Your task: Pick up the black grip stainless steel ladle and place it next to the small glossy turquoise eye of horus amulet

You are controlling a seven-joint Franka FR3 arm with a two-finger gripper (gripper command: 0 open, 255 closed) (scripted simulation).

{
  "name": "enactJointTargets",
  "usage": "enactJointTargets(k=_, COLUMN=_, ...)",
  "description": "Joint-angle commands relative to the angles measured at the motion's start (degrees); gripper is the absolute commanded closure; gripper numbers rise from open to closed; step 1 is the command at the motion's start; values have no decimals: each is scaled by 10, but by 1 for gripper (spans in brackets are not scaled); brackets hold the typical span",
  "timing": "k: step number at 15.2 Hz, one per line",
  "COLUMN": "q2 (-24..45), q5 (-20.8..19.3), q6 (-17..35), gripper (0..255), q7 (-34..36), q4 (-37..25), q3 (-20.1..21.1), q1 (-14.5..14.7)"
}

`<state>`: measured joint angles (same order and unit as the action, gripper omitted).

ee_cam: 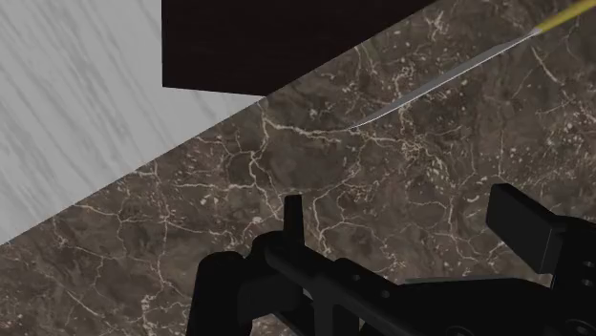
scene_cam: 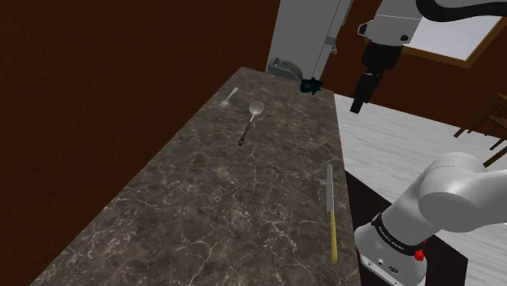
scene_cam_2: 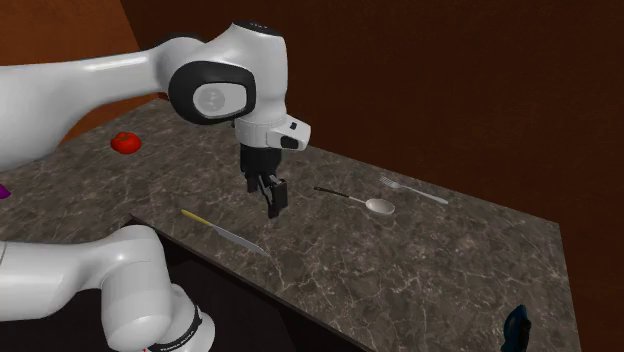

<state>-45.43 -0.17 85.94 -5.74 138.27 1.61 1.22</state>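
The ladle point(scene_cam: 250, 122) lies flat on the dark marble counter point(scene_cam: 219, 203), its silver bowl toward the far end and its thin black handle toward me; in the second exterior view the ladle point(scene_cam_2: 355, 198) is right of the hand. The small dark turquoise amulet point(scene_cam: 309, 84) sits at the counter's far right corner, and that amulet point(scene_cam_2: 516, 328) appears near the second exterior view's lower right. My gripper point(scene_cam: 356, 106) hangs above the counter's stand-side edge, well apart from the ladle. The gripper point(scene_cam_2: 274, 204) points down. In the wrist view the gripper point(ee_cam: 411, 229) is open over bare marble.
A yellow-handled knife point(scene_cam: 331, 211) lies along the counter's stand-side edge, its blade point(ee_cam: 439, 81) just beyond my fingers. A fork point(scene_cam: 229, 97) rests past the ladle. A red tomato point(scene_cam_2: 125, 142) sits far down the counter. A grey object point(scene_cam: 284, 67) stands behind the amulet.
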Motion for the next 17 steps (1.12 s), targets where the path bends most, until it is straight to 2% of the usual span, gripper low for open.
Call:
enactJointTargets(k=1, q2=0, q5=0, q6=0, gripper=0, q7=0, q4=0, q3=0, q1=0)
enactJointTargets(k=9, q2=128, q5=50, q6=124, gripper=0, q7=215, q4=-16, q3=98, q1=-30)
enactJointTargets(k=13, q2=211, q5=51, q6=180, gripper=0, q7=321, q4=-48, q3=140, q1=-50)
enactJointTargets(k=17, q2=301, q5=34, q6=226, gripper=0, q7=430, q4=-94, q3=173, q1=-71)
